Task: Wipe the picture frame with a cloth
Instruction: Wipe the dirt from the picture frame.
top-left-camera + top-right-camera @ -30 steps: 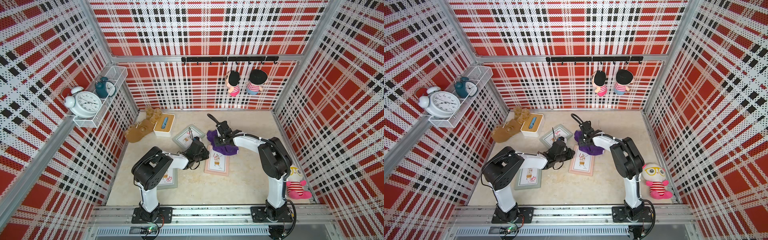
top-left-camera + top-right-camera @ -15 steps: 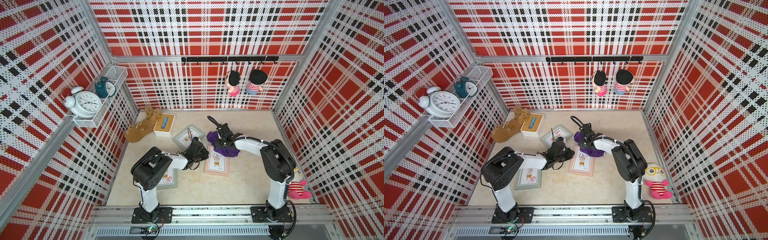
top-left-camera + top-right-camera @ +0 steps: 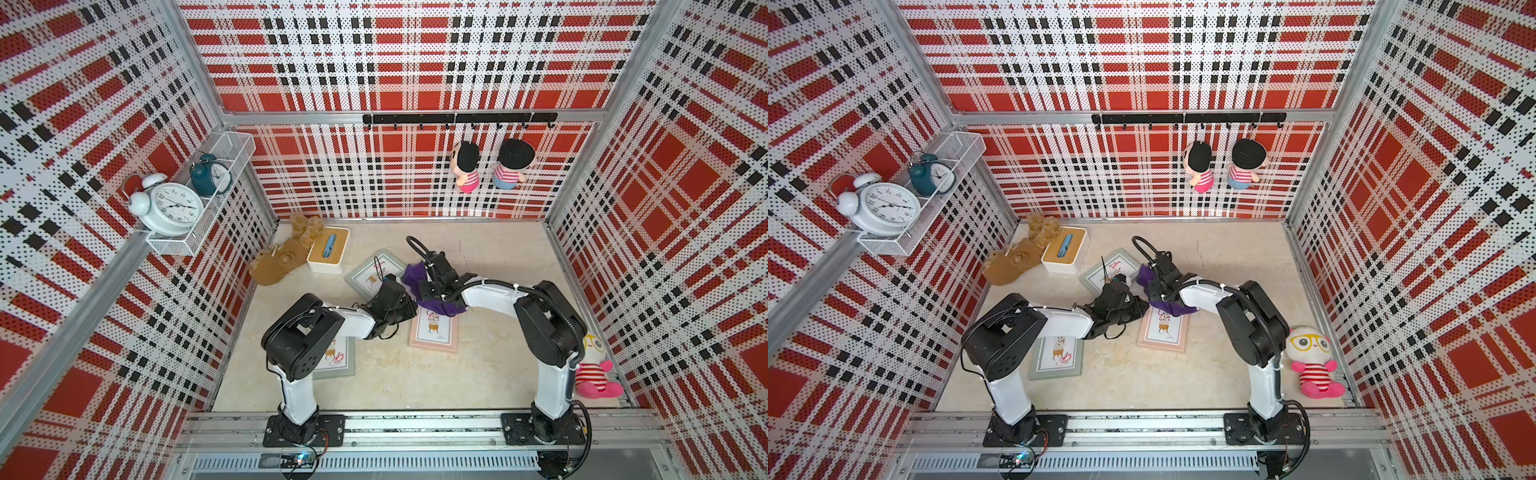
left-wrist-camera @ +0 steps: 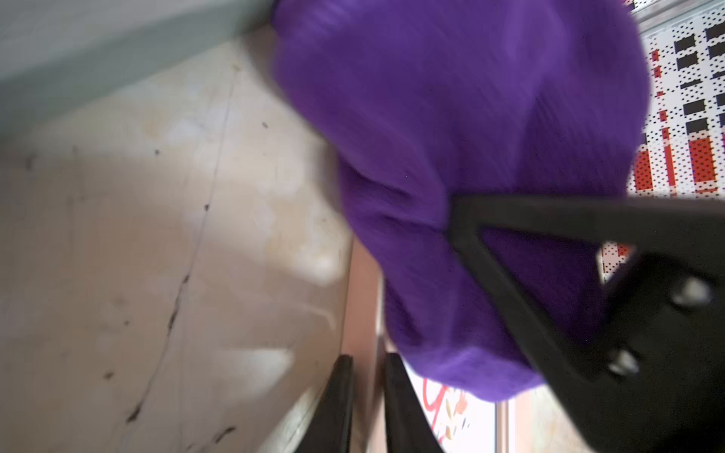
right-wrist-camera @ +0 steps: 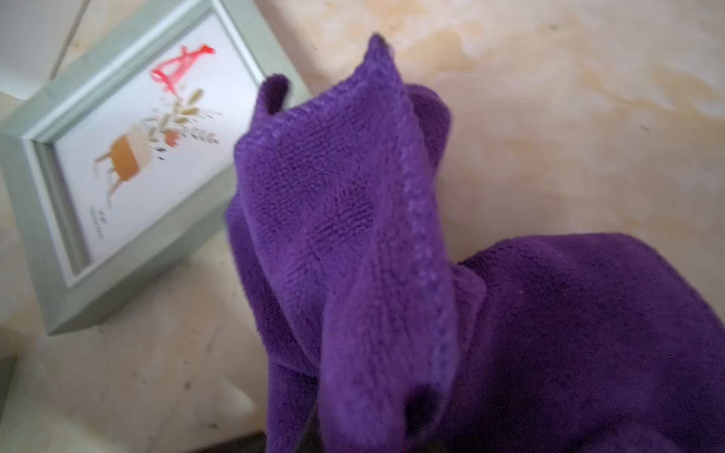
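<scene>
**Right tool** (image 3: 430, 293): clamped on the cloth (image 5: 345, 219), a purple rag that is seen in the right wrist view bunched and standing up out of the grip. The tool is pointed down over the far end of the pink picture frame (image 3: 434, 332). The rag is draped over that end, with its lower folds on the picture.

**Left tool** (image 4: 367, 359): closed to a narrow gap, with the pink frame's rim caught in it at the far left corner. In the left wrist view the rag is seen hanging just beside this tool.

**Pink picture frame**: laid flat, face up, near the middle of the worktop (image 3: 478, 374).

**Grey-green picture frame** (image 3: 374, 272): laid flat just behind the left tool, beside the rag.

**Third picture frame** (image 3: 338, 359): laid flat nearer the front, partly hidden under the left arm.

**White box** (image 3: 328, 251), wooden lid, and **brown plush toy** (image 3: 276, 266): placed side by side in the far left corner.

**Striped doll** (image 3: 594, 370): seated by the right wall.

**Two small dolls** (image 3: 465, 166): hung from a black rail (image 3: 415, 119) on the back wall.

**White clock** (image 3: 168, 208) and **teal clock** (image 3: 208, 180): kept in a wire shelf (image 3: 232, 145) on the left wall.
</scene>
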`<state>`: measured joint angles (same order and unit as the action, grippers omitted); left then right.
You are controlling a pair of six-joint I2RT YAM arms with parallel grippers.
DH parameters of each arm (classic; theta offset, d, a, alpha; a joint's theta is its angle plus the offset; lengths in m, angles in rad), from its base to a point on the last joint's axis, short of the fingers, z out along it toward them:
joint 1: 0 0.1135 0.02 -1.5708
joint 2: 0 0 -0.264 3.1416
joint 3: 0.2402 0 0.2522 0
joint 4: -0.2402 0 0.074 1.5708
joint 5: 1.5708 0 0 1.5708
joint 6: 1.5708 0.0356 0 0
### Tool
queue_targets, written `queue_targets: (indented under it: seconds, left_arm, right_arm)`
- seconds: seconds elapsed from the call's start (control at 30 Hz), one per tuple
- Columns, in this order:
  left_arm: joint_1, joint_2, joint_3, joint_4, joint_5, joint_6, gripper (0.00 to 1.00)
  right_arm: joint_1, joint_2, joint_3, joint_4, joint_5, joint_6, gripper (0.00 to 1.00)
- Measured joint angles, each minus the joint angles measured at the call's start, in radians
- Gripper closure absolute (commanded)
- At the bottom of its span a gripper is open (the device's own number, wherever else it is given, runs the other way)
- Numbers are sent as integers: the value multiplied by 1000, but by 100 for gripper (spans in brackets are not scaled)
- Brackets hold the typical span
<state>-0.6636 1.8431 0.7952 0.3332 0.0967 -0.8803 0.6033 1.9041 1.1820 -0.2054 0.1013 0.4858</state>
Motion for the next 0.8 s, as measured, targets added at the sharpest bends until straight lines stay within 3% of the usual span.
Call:
queue_targets:
  seconds: [0.1,0.2,0.4,0.53,0.8]
  left_arm:
    - [0,0,-7,15,-1,-10,83]
    - [0,0,-10,20,0,-13,83]
    - [0,0,-10,21,0,-14,83]
    - [0,0,-10,21,0,-14,84]
    - [0,0,-16,34,-4,-18,84]
  right_arm:
    - [-80,-92,-96,-30,22,1,100]
    - [-120,-101,-92,-74,29,3,100]
    - [-13,29,67,-72,-9,40,100]
    - [7,42,73,-40,-28,62,100]
    - [-142,-112,-114,-64,8,16,100]
